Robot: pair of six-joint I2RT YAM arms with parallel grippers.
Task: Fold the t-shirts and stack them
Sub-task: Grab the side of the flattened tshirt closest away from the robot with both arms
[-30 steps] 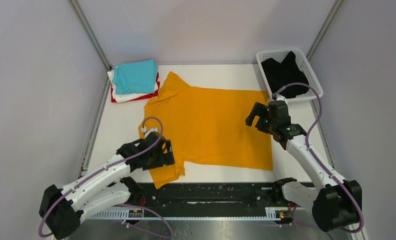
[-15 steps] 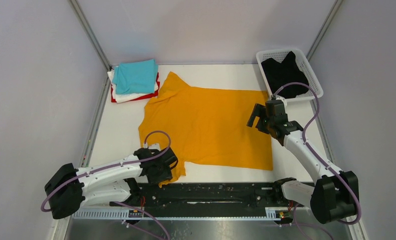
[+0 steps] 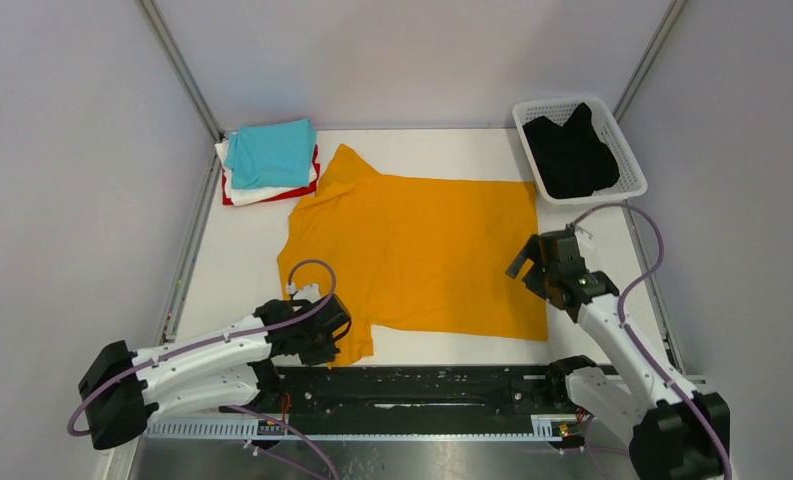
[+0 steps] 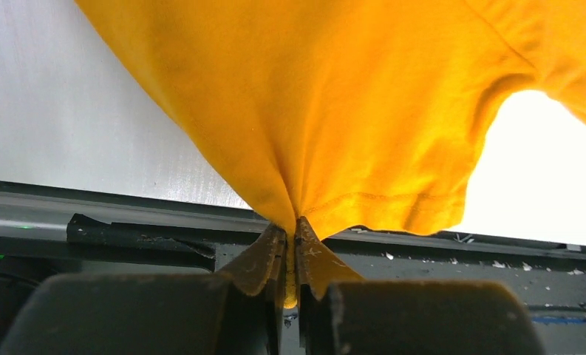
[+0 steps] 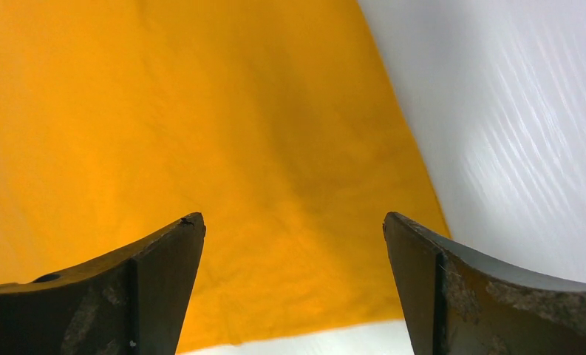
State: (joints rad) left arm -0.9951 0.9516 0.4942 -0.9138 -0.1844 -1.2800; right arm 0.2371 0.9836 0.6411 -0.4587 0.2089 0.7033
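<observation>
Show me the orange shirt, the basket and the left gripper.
orange shirt [image 3: 422, 250], top view, middle of its body.
basket [image 3: 626, 150], top view, right rim.
left gripper [image 4: 290, 232], left wrist view, between its fingertips.

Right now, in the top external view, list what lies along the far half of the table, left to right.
turquoise t-shirt, folded → orange-yellow t-shirt, spread flat → white basket holding the black t-shirt

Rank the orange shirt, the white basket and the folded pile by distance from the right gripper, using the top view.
From the right gripper:
1. The orange shirt, its near right corner directly beneath.
2. The white basket, far right corner.
3. The folded pile, far left corner.
</observation>
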